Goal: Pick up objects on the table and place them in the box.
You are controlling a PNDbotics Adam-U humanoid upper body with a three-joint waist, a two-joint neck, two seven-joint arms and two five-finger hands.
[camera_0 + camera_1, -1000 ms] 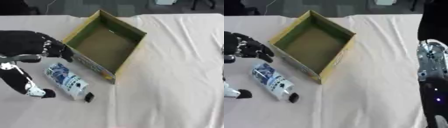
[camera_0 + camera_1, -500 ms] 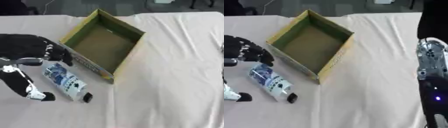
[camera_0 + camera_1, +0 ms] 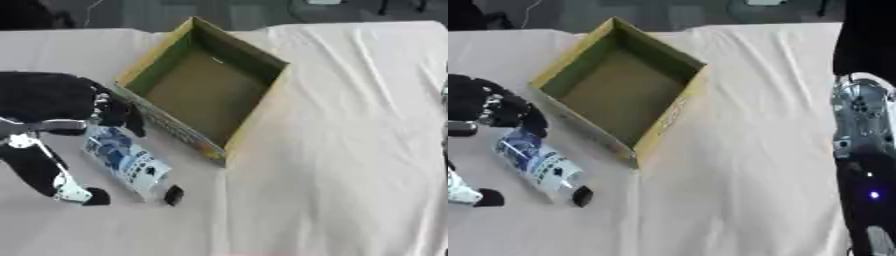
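While the bottle [image 3: 127, 160] lies on its side near the table's left edge, just beside the box [image 3: 206, 87], the left hand [image 3: 66, 100] hangs over its upper end with fingers curled, holding nothing, and should settle around the body before lifting.

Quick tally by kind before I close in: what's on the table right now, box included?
Bottles: 1, a blue and white bottle lying on its side with a black cap, beside the box
Boxes: 1, an open cardboard box, nothing visible inside
Total: 2
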